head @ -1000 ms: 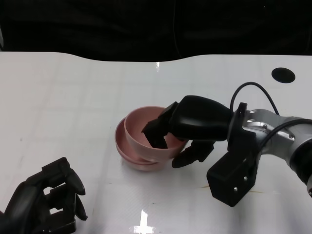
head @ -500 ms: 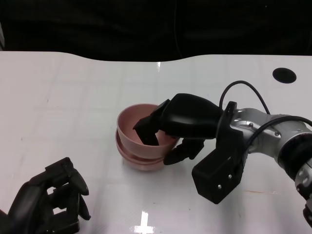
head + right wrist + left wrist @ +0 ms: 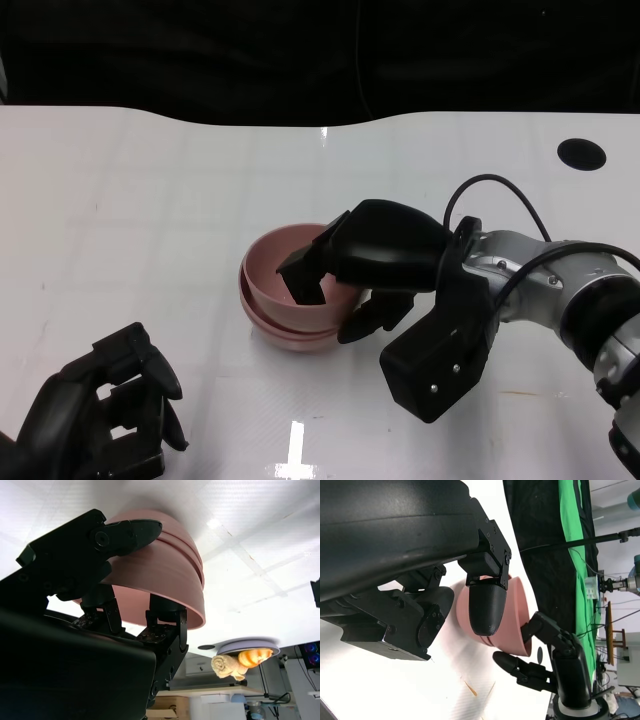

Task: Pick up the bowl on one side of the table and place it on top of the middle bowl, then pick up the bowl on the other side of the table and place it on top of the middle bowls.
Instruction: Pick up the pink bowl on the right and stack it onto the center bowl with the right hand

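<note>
A pink bowl (image 3: pixel 283 272) sits tilted in the pink bowl stack (image 3: pixel 290 337) at the middle of the white table (image 3: pixel 150 220). My right hand (image 3: pixel 375 262) grips this top bowl at its right rim, fingers inside and thumb down the outside. In the right wrist view the bowl (image 3: pixel 165 575) fills the middle, its rim pinched between my fingers (image 3: pixel 165 611), with the rims of the lower bowls showing behind it. My left hand (image 3: pixel 100 415) rests at the near left, fingers curled in and holding nothing. The left wrist view shows the bowls (image 3: pixel 516 615) and my right hand (image 3: pixel 540 652) beyond them.
A black round hole (image 3: pixel 581 153) lies in the table at the far right. A black cable (image 3: pixel 500 195) loops above my right forearm (image 3: pixel 540 280). Behind the table's far edge hangs a dark backdrop (image 3: pixel 300 50).
My right hand has moved left and down with the pink bowl. The bowl has sunk deeper into the stack and leans less than before. The left hand has stayed put.
</note>
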Controlling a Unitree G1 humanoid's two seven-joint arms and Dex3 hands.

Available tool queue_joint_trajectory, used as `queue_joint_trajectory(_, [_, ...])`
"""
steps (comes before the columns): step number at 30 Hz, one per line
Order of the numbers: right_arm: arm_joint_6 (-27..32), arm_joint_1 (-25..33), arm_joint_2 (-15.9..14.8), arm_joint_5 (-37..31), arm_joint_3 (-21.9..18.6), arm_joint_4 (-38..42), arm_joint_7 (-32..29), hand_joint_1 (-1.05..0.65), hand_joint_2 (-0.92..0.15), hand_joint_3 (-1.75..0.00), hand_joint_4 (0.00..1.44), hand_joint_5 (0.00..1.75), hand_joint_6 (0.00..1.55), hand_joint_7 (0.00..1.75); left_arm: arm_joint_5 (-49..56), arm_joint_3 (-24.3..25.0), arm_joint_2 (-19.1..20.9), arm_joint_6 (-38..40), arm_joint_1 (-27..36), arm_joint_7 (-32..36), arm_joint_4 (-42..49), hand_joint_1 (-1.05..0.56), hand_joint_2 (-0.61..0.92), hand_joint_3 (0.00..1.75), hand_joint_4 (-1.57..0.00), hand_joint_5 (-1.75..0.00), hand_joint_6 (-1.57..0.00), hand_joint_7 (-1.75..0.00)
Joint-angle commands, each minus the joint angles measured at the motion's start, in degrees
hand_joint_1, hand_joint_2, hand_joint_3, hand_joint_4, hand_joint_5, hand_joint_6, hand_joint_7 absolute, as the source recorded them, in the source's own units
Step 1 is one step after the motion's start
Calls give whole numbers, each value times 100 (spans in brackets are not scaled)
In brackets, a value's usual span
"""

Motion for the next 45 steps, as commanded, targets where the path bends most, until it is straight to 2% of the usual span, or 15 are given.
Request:
queue_joint_trajectory(1, [59,-116,22,-33,43,106,-134,-24,-87,-33,88,175,69,163,-5,24,34,-49,19,6,11,36,84,113,-83,-175,-65,-175])
queue_joint_trajectory(3, [93,-110,36,-32,64,153,-145,-24,-88,-33,88,175,69,167,14,22,47,-115,11,-18,55,37,84,113,-83,-175,-65,-175])
queue_joint_trajectory(8, [204,-115,73,-39,127,227,-166,-25,-88,-36,85,175,69,158,114,2,66,-234,2,-8,103,36,82,114,-83,-175,-64,-175])
queue_joint_trajectory(16, [228,-154,160,-113,189,284,-320,-25,-88,-31,86,175,63,172,157,-17,53,-158,7,47,54,36,81,114,-82,-175,-64,-175])
queue_joint_trajectory(18, [258,-182,190,-138,207,292,-316,-27,-90,-21,85,175,70,149,175,-25,50,-141,9,64,46,36,81,114,-82,-175,-63,-175])
queue_joint_trajectory(25, [284,-199,193,-194,270,286,-429,-28,-92,-15,85,175,71,144,174,-47,43,-93,21,82,3,36,80,115,-82,-175,-63,-175])
queue_joint_trajectory(26, [299,-199,173,-253,315,265,-526,-30,-91,-13,83,171,78,113,181,-58,37,-77,27,90,-20,36,81,116,-82,-175,-63,-175])
queue_joint_trajectory(27, [348,-214,143,-293,362,256,-448,-37,-92,-12,75,139,84,64,184,-67,33,-43,31,99,-47,36,81,116,-82,-175,-63,-175])
queue_joint_trajectory(28, [414,-235,115,-336,411,247,-336,-46,-92,-17,69,91,80,35,190,-72,33,-16,33,107,-67,36,81,117,-82,-175,-63,-175])
queue_joint_trajectory(30, [525,-250,79,-398,472,224,-175,-62,-92,-23,45,24,57,7,201,-73,34,12,31,115,-84,36,81,117,-81,-175,-62,-175])
queue_joint_trajectory(31, [546,-242,68,-411,480,216,-139,-69,-92,-27,34,13,48,4,202,-73,32,20,24,115,-81,36,80,117,-81,-175,-62,-175])
queue_joint_trajectory(33, [636,-234,52,-437,509,206,4,-85,-92,-43,10,3,23,1,213,-73,28,48,17,129,-89,37,80,118,-81,-175,-62,-175])
queue_joint_trajectory(35, [708,-243,38,-470,555,190,127,-94,-92,-56,2,0,6,0,201,-70,23,89,15,127,-104,37,80,118,-81,-175,-62,-175])
queue_joint_trajectory(41, [907,-188,-41,-638,697,46,28,-104,-92,-75,0,0,0,0,178,-60,22,102,20,102,-128,36,80,118,-81,-175,-62,-175])
queue_joint_trajectory(45, [985,-149,-76,-720,754,6,-116,-105,-92,-78,0,0,0,0,155,-57,26,123,27,84,-152,36,80,119,-80,-175,-62,-175])
